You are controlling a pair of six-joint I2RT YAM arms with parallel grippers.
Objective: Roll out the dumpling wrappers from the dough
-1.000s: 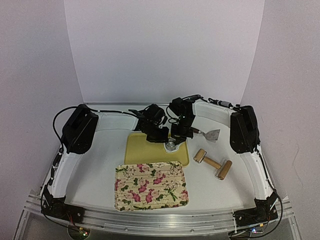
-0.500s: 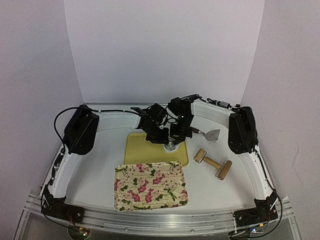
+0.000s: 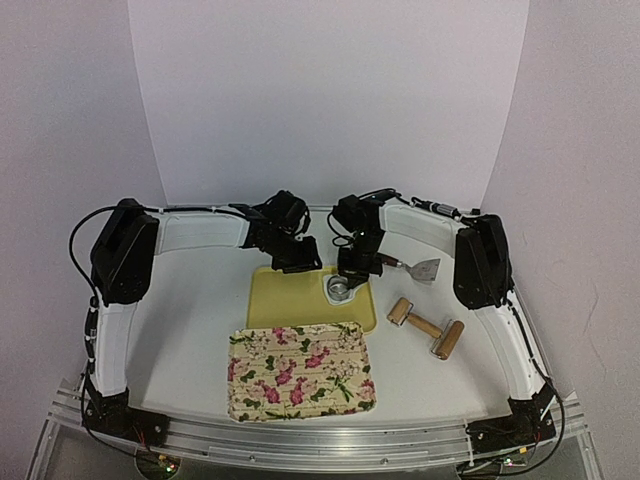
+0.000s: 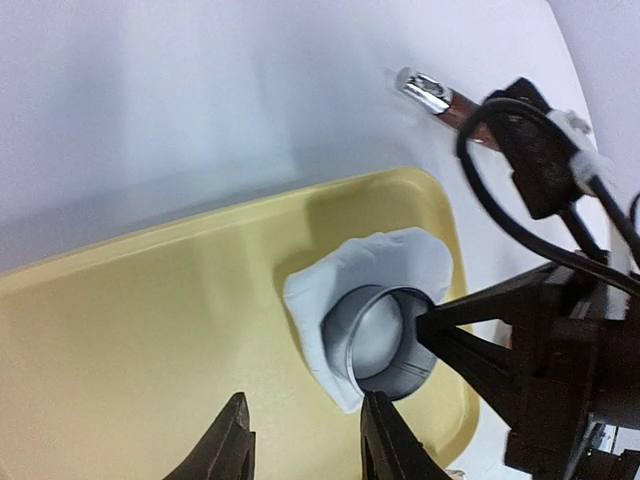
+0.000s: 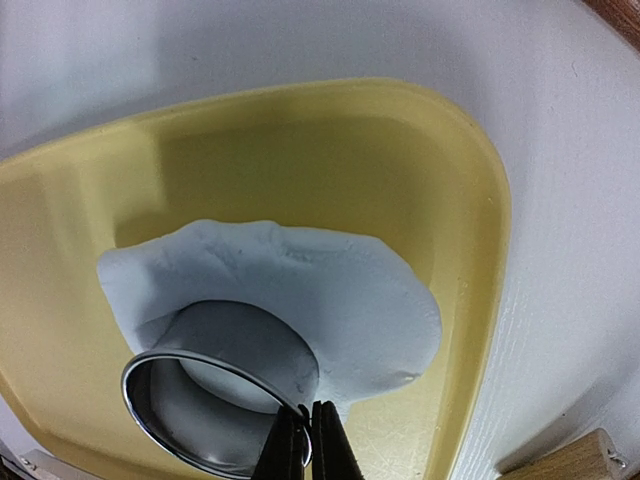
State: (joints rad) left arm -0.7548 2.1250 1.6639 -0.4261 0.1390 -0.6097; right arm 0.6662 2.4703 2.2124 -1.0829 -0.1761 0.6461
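A pale sheet of dough [image 5: 330, 290] lies at the right end of the yellow board [image 3: 290, 300]. The metal ring cutter [image 5: 215, 395] stands pressed into it. My right gripper [image 5: 308, 445] is shut on the ring's near rim. Inside the ring shows a round of dough [image 4: 382, 328] the size of a dumpling wrapper; whether it is cut free I cannot tell. My left gripper [image 4: 305, 450] hangs open just left of the ring cutter [image 4: 385, 340], above bare board, holding nothing. From above, the left gripper [image 3: 298, 262] and right gripper [image 3: 352, 272] flank the ring cutter [image 3: 341, 289].
A floral tray [image 3: 303, 370] lies in front of the board. A wooden rolling pin [image 3: 426, 327] rests to the right. A metal scraper [image 3: 420, 268] lies behind it, next to the right arm. The board's right rim [image 5: 495, 230] runs close to the dough.
My left gripper has opened and drawn back to the left, away from the ring cutter. The left arm's elbow has swung left. The right gripper has kept its hold on the ring.
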